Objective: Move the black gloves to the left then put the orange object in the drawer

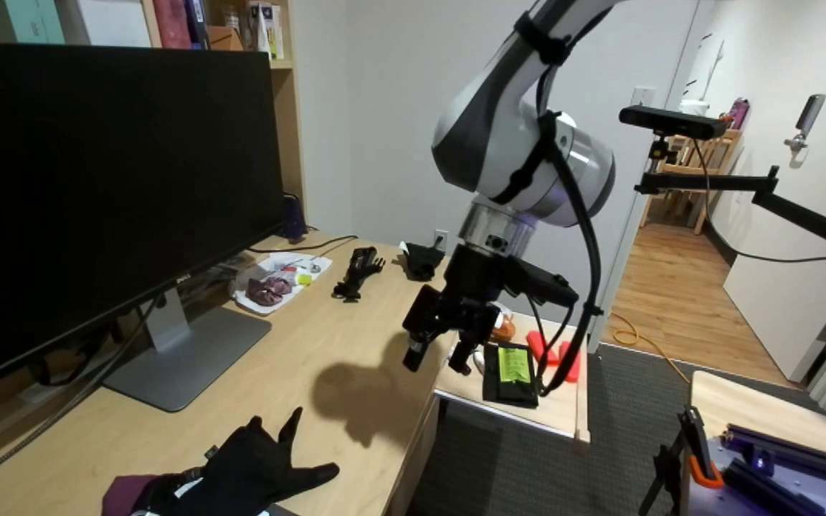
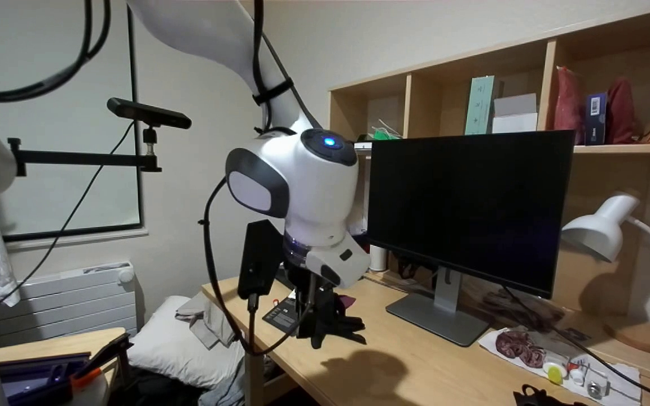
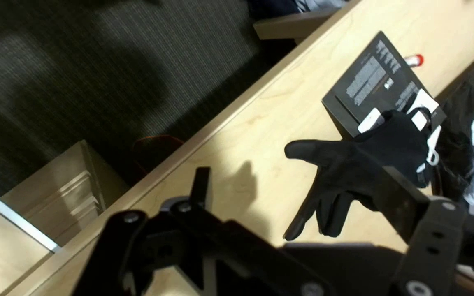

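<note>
The black gloves [image 1: 241, 466] lie on the desk with fingers splayed. In the wrist view their cuff end, with white tags, rests on a dark printed box [image 3: 368, 86]. My gripper [image 1: 436, 360] hangs over the desk near its front edge, apart from the gloves. Its jaws stand wide with nothing between them; in the wrist view one finger [image 3: 403, 201] overlaps the gloves [image 3: 344, 164] in the picture. The drawer [image 1: 560, 408] is pulled out beside the desk. Red bars [image 1: 542, 347] lie in it, partly behind a cable. I cannot tell which thing is the orange object.
A black packet with a green label [image 1: 515, 364] lies in the drawer. A monitor [image 1: 119, 193] stands along the desk's back. A white tray with purple fabric [image 1: 269, 290], a black hand-shaped device [image 1: 359, 272] and another black item [image 1: 422, 259] sit farther along the desk.
</note>
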Tool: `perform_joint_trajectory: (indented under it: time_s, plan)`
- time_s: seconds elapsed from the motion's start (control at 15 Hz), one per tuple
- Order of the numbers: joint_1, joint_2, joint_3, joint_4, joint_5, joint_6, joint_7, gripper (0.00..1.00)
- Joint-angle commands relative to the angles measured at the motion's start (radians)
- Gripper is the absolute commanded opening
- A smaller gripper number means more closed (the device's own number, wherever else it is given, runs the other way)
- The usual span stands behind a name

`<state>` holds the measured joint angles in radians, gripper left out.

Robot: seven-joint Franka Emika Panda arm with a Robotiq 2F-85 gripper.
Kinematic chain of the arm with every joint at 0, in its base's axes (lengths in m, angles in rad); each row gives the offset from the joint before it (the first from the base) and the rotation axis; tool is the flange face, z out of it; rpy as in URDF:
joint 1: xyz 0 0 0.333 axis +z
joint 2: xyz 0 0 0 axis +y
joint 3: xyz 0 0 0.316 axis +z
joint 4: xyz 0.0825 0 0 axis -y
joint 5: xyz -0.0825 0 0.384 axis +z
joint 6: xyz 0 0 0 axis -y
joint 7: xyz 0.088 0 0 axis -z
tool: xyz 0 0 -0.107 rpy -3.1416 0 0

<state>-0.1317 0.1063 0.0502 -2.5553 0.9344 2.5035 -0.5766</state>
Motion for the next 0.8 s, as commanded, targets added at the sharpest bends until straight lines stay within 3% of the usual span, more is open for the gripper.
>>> perform_joint_trajectory:
  time_s: [0.0,0.2,0.33,0.4,0.47,0.6,0.73]
  plan:
    - [0.065,0.028,-0.055,0.027,-0.284,-0.024,0.16,1.0]
    - [0.054,-0.001,-0.103,0.05,-0.545,-0.164,0.196,1.0]
    - [0.092,-0.019,-0.168,0.06,-0.717,-0.17,0.222,1.0]
    - [0.046,-0.039,-0.148,0.071,-0.781,-0.176,0.223,1.0]
    - [0.047,-0.043,-0.162,0.077,-0.851,-0.157,0.246,1.0]
    - [0.037,-0.062,-0.169,0.062,-0.905,-0.032,0.27,1.0]
    - [0.028,-0.069,-0.167,0.045,-0.852,0.061,0.246,1.0]
